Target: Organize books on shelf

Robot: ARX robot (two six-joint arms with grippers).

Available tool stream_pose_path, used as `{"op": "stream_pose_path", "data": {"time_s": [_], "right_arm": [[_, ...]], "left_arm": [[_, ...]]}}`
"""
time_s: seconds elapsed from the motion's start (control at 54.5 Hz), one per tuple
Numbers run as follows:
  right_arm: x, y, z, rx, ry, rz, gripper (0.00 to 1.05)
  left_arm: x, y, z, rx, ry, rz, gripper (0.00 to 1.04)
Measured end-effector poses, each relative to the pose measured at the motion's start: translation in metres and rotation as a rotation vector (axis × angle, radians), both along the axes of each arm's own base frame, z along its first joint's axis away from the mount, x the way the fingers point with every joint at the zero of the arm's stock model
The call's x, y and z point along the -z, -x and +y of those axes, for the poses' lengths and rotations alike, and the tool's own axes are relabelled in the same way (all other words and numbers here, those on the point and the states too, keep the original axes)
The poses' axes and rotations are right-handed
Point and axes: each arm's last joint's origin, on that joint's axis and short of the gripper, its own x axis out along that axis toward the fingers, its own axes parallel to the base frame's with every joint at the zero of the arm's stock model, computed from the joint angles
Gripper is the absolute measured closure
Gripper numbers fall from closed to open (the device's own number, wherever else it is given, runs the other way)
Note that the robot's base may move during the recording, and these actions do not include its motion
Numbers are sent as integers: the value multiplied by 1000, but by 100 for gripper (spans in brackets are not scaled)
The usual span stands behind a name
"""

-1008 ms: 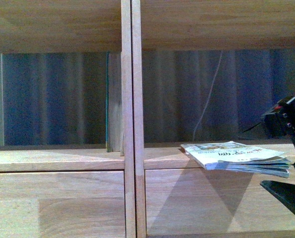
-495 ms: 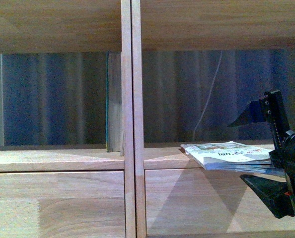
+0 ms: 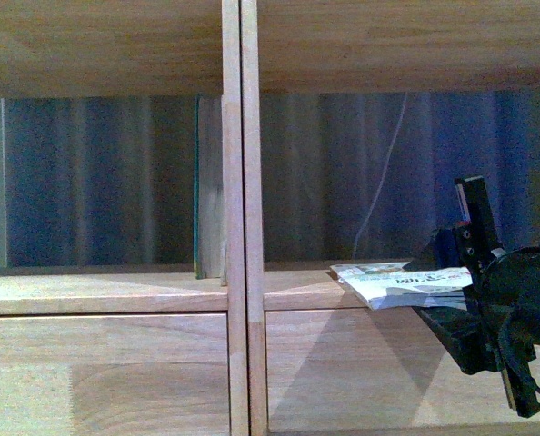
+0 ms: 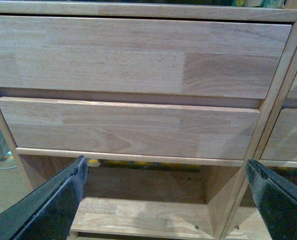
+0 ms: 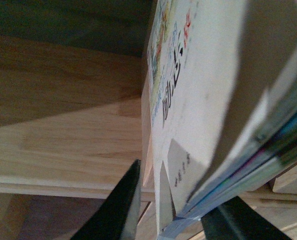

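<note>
A thin white paperback book [image 3: 395, 282] lies flat on the shelf [image 3: 240, 218], in the compartment right of the central divider, its edge hanging over the front of the board. My right gripper [image 3: 475, 295] stands open at the book's right end and hides that end in the front view. In the right wrist view the book [image 5: 203, 100] fills much of the right half of the frame, and its corner sits between the two dark fingers of the right gripper [image 5: 176, 220], which are not closed on it. My left gripper [image 4: 166, 200] is open, low before the drawer fronts [image 4: 133, 55], holding nothing.
An upright thin panel with a greenish edge [image 3: 208, 186] leans against the divider in the left compartment. A white cable [image 3: 379, 191] hangs behind the right compartment. Below the two drawer fronts, the left wrist view shows an open compartment [image 4: 143, 212].
My right gripper has come in from the right edge of the front view, moving left to the book's right end, which it now covers. The book has not moved.
</note>
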Motion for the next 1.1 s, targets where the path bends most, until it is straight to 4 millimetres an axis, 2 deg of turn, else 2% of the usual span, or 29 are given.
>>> {"op": "stream_pose_path", "data": {"time_s": [0.147,0.238,0.33,0.422,0.458,0.55,0.623,0.825,0.917,1.027,1.1], "right_arm": [[9,9,-12,-3,-1,-15,96],[11,27,-30,-11,-2,-46,97],[4,43,-42,-23,9,-95,97],[-16,69,-55,-69,34,-194,97],[-24,77,-57,-94,44,-229,97],[-43,97,-60,-144,86,-318,97],[-54,110,-61,-173,119,-375,97],[-73,135,-59,-221,187,-477,97],[-74,144,-51,-221,235,-516,97],[-73,148,-39,-240,297,-559,97],[-71,147,-24,-262,371,-604,97]], "left_arm": [[0,0,0,0,0,0,7],[0,0,0,0,0,0,7],[0,0,0,0,0,0,7],[-2,-6,6,305,62,119,7],[-6,-10,10,370,96,137,7],[-22,-19,22,461,123,103,7],[-35,-27,30,447,123,69,7],[-82,-71,52,350,137,-71,7],[-110,-104,59,326,177,-148,7],[-131,-134,57,370,261,-160,7],[-146,-156,47,465,342,-142,7]]}}
